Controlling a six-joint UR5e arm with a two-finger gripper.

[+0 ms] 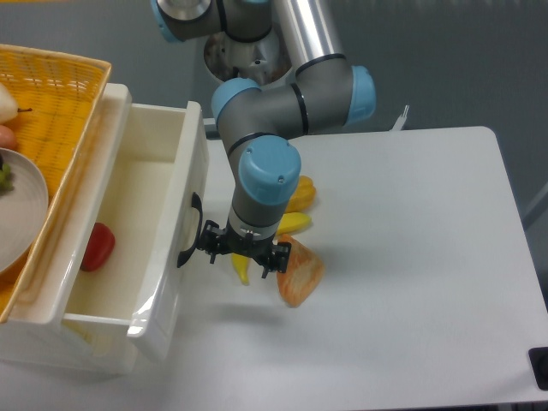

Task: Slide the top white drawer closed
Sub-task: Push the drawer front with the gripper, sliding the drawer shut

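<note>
White table: end effector [243, 254] beside top white drawer [168, 257] (handle side).

We look down from one fixed camera set high in front of the flat white table [411, 257], tilted steeply toward its top. The grey-and-blue jointed robot arm [265, 128] enters from the upper edge, its base at the far side. The glossy white plastic drawer [163, 248] and yellow wicker basket [51, 94] are cropped at left. The view is moderately close.
</note>
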